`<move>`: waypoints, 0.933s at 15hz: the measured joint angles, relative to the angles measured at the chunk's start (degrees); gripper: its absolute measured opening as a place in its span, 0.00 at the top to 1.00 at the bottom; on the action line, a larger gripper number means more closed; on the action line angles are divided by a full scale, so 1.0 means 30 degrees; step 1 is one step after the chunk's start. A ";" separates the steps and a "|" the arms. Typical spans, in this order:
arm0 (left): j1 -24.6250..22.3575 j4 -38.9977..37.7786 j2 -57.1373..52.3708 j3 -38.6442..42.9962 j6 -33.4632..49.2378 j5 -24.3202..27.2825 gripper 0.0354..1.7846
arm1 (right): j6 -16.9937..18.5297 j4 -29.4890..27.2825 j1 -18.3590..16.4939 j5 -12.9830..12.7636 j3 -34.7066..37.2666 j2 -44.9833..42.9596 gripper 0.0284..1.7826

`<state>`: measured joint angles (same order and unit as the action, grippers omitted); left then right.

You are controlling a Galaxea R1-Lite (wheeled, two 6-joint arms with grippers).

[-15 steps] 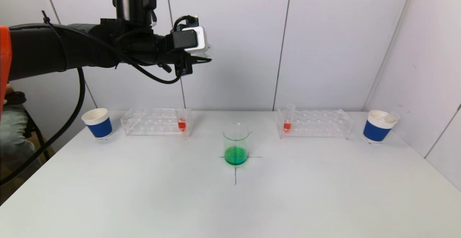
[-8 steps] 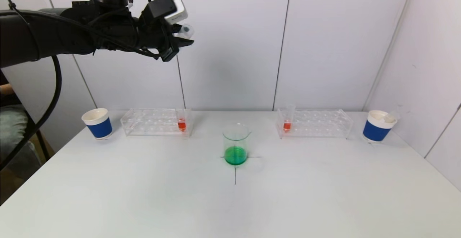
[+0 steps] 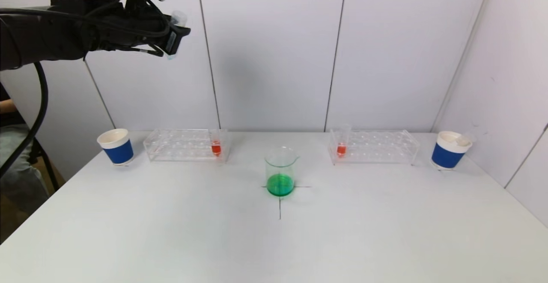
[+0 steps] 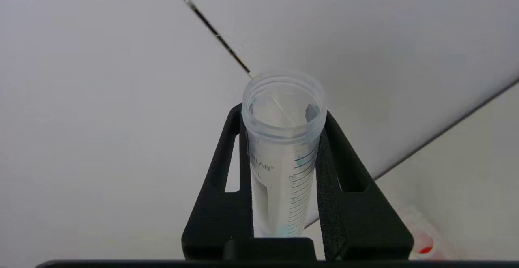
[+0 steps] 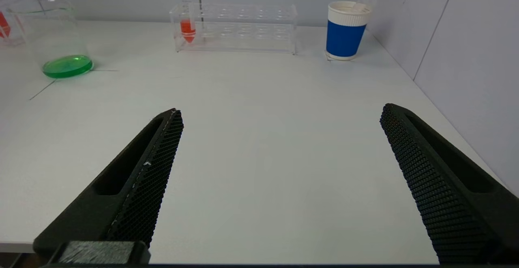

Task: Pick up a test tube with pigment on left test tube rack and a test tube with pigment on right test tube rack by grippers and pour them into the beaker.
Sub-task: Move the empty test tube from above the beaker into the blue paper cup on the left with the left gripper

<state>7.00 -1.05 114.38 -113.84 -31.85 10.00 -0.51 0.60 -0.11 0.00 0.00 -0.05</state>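
- Left gripper (image 3: 173, 39): raised high above the table's left side, against the wall panels. Fingers clamped on an empty test tube (image 4: 284, 146); the left wrist view shows clear graduated walls, open mouth, only a trace of pale blue inside, one black pad on each side of it.
- Left paper cup (image 3: 116, 146): blue band, white rim, upright at the far left of the table (image 3: 171, 231), just beside the left rack.
- Left test tube rack (image 3: 186, 145): clear plastic, along the back edge. One tube with red pigment (image 3: 215, 146) stands upright in its end slot nearest the beaker; the other slots look bare.
- Beaker (image 3: 280, 171): upright at table centre on a drawn cross mark, green liquid in the bottom, well apart from both racks.
- Right test tube rack (image 3: 372, 147): clear plastic, back edge. One tube with red pigment (image 3: 341, 144) upright in the end slot nearest the beaker.
- Right paper cup (image 3: 450, 149): blue band, far right, near the side wall; something pale and translucent sits in it, cannot tell what.
- Right gripper (image 5: 279, 179): out of the head view; its wrist view shows it low over the table's near right part, fingers spread wide, holding nothing.
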 joint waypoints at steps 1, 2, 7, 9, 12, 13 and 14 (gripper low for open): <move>-0.0305 -0.0447 0.0085 0.0008 0.0805 -0.0845 0.76 | 0.0000 -0.0008 0.0000 0.0000 0.0000 0.0000 0.01; -0.0654 -0.0776 0.0167 0.0065 0.1577 -0.1853 0.76 | 0.0000 0.0000 0.0000 0.0000 0.0000 0.0000 0.01; -0.2430 -0.1239 0.0118 0.0983 0.5165 -0.4913 0.76 | 0.0000 0.0000 0.0000 0.0000 0.0000 0.0000 0.01; -0.3178 -0.1248 -0.0163 0.1918 0.5916 -0.5039 0.76 | 0.0000 -0.0008 0.0000 0.0000 0.0000 0.0000 0.01; -0.4112 -0.1276 -0.0788 0.3584 0.6680 -0.5096 0.76 | 0.0000 0.0000 0.0000 0.0000 0.0000 0.0000 0.01; -0.4397 -0.1365 -0.1028 0.4210 0.6798 -0.5104 0.76 | 0.0000 0.0000 0.0000 -0.0008 0.0000 0.0000 0.01; -0.4645 -0.1634 -0.1248 0.4880 0.6965 -0.5104 0.76 | 0.0008 0.0000 0.0000 0.0000 0.0000 0.0000 0.01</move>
<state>-6.94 -5.95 110.64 -99.19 -10.96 -5.32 -0.49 0.60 -0.11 0.00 0.00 -0.05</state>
